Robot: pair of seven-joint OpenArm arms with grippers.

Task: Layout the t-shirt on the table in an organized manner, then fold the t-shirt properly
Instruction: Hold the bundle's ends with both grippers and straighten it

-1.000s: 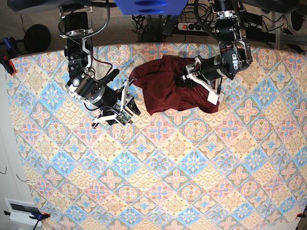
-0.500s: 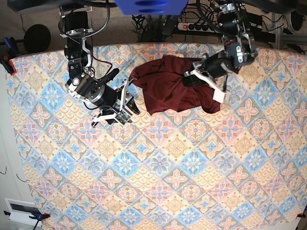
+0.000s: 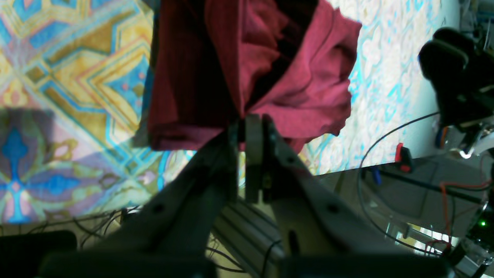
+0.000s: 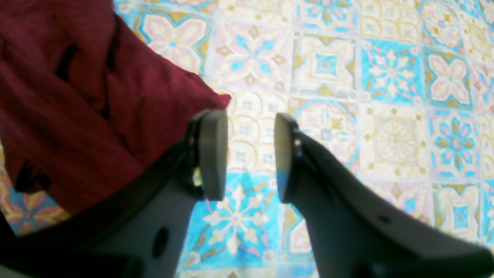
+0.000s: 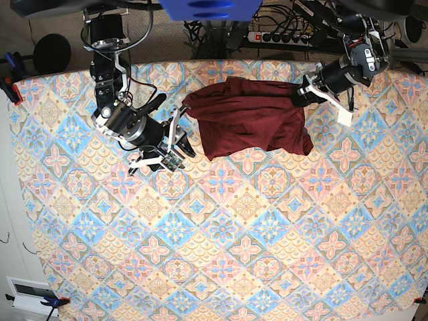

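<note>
The dark red t-shirt point(image 5: 251, 124) lies bunched near the back edge of the table point(image 5: 234, 234), drawn out toward the right. My left gripper point(image 5: 299, 95) is shut on its right edge. In the left wrist view the closed left gripper point(image 3: 247, 119) pinches a fold of the t-shirt point(image 3: 278, 73), which hangs a little above the table point(image 3: 77, 77). My right gripper point(image 5: 179, 142) stands open just left of the shirt. The right wrist view shows the right gripper point(image 4: 247, 154) with only the table point(image 4: 347, 96) between its fingers, and the t-shirt point(image 4: 77, 108) lies beside the left finger.
The table's back edge runs close behind both arms. A power strip point(image 5: 271, 37) and cables lie beyond it. A red clamp point(image 5: 12, 90) holds the cloth at the back left corner. The patterned cloth stretches wide toward the front.
My left gripper has shut on the shirt's right part and moved right and back, pulling the fabric wider. The right arm has stayed put.
</note>
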